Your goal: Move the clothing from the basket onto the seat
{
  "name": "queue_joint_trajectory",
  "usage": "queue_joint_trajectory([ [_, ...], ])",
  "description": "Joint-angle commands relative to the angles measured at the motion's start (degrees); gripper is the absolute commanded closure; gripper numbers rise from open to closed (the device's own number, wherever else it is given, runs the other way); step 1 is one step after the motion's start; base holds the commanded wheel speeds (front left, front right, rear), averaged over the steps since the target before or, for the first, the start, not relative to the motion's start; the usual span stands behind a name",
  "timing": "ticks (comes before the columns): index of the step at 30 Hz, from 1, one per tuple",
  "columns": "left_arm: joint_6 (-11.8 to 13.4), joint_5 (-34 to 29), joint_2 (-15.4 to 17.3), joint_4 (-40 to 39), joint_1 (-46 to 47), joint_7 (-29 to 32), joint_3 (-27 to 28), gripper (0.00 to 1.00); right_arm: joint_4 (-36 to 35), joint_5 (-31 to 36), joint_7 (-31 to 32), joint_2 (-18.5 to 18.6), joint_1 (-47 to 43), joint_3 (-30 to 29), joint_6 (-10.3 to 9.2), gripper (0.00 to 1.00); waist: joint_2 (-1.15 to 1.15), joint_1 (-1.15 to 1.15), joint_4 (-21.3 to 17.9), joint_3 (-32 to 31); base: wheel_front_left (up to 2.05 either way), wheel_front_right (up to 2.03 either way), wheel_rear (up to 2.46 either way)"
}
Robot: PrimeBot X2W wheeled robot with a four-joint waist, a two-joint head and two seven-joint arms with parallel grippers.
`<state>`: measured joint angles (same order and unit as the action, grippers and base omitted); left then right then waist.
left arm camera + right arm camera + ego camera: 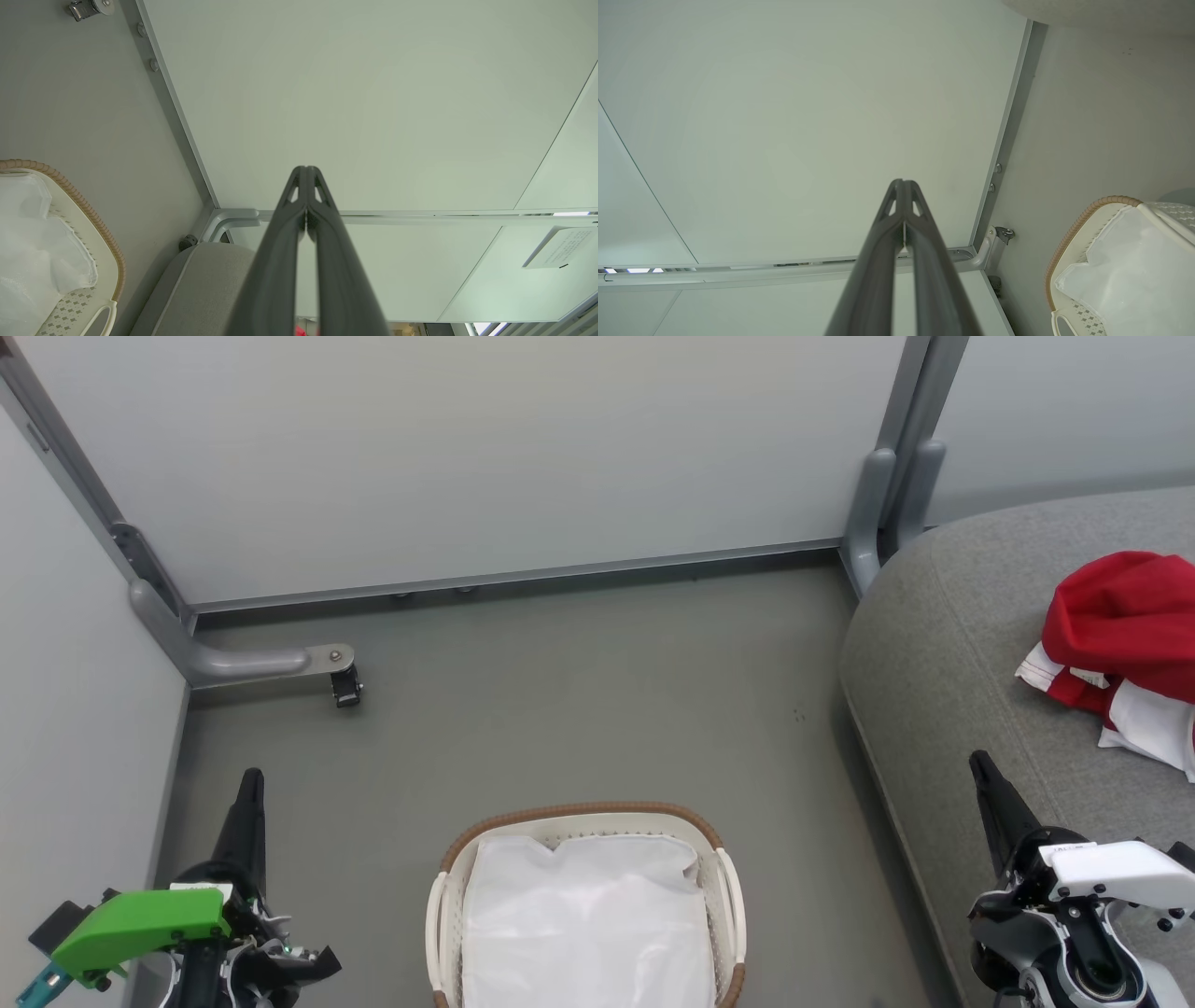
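Overhead, clothing [1120, 616] on seat [934, 663], liner [588, 915] in basket [579, 810], up close, left claw [306, 169], right claw [903, 182] pinched together

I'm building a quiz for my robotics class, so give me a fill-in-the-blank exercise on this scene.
1. The red clothing lies on the grey ____.
2. The basket holds a ____ cloth liner.
3. The left end effector and the right end effector are both ____ (open or shut).
Missing words: seat; white; shut.
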<state>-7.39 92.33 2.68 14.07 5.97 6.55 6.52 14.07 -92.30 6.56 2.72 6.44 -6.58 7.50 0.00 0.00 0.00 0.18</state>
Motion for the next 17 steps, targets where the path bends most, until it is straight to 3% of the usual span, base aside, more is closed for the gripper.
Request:
queue_joint_trajectory([
  [1, -0.24, 0.18, 0.37, -0.09, 0.59, 0.17, 0.12, 1.0, -0.21, -0.2, 0.16, 0.29, -0.45, -0.07, -0.02, 1.0, 0.0, 0.0, 0.0, 0.0, 0.0, 0.0, 0.0],
  [17, -0.24, 0.18, 0.38, -0.09, 0.58, 0.17, 0.12, 1.0, -0.21, -0.21, 0.16, 0.29, -0.45, -0.08, -0.02, 1.0, 0.0, 0.0, 0.0, 0.0, 0.0, 0.0, 0.0],
])
